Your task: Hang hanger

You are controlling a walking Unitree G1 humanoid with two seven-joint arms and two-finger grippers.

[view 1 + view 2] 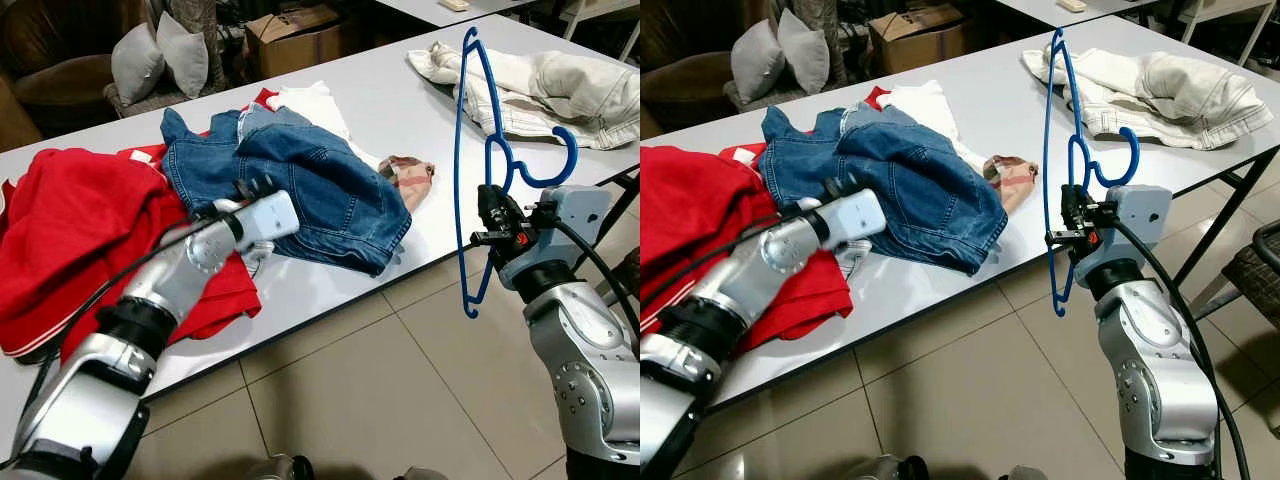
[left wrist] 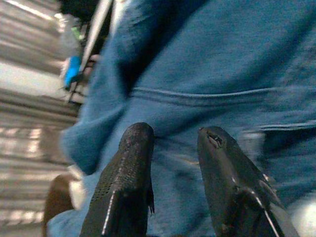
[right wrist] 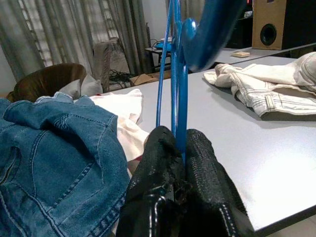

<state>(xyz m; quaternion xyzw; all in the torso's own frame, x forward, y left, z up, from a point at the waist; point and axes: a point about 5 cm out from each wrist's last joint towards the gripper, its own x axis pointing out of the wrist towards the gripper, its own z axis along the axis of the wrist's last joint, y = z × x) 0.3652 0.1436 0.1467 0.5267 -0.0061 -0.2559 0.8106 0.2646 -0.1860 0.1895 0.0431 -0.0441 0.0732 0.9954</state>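
Note:
A blue plastic hanger (image 1: 468, 170) stands upright off the table's near edge, its hook (image 1: 545, 160) curling toward my right arm. My right gripper (image 1: 492, 222) is shut on the hanger's neck; the right wrist view shows both fingers (image 3: 197, 168) pinching the blue stem (image 3: 180, 113). A blue denim garment (image 1: 300, 180) lies crumpled mid-table. My left gripper (image 1: 255, 187) is moving at its near-left edge with its fingers (image 2: 131, 168) a little apart and open, the denim (image 2: 207, 59) right in front of them.
A red garment (image 1: 70, 230) is heaped on the left of the white table (image 1: 390, 110), white and plaid cloth beside the denim. Pale trousers (image 1: 560, 90) lie far right. Cushions (image 1: 160, 55) and a cardboard box (image 1: 295, 35) stand behind. Tiled floor (image 1: 400, 390) spreads in front.

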